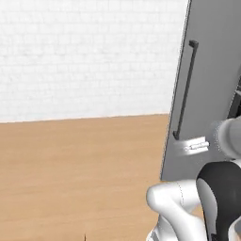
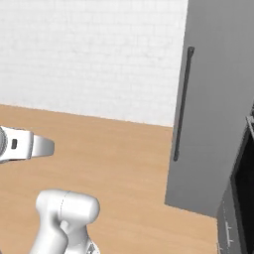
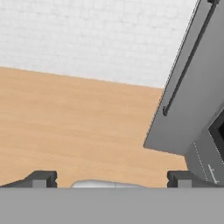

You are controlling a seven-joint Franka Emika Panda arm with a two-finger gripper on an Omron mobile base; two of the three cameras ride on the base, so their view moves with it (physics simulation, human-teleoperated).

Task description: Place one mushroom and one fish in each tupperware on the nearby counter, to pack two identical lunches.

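In the hand view my gripper (image 3: 112,178) is open, its two dark fingertips (image 3: 43,178) far apart with nothing between them. It points over the light wooden floor (image 3: 74,122) towards a white brick wall (image 3: 87,35). The tupperwares, the counter, the mushrooms and the fish are out of view. My white arm (image 1: 188,207) rises at the lower right of the left base view.
A tall grey door panel (image 1: 207,84) with a long dark vertical handle (image 1: 185,89) stands at the right, also the panel (image 2: 213,99) and its handle (image 3: 188,57). A dark appliance front (image 2: 240,198) sits beyond it at the far right. Open floor (image 1: 80,164) stretches to the left.
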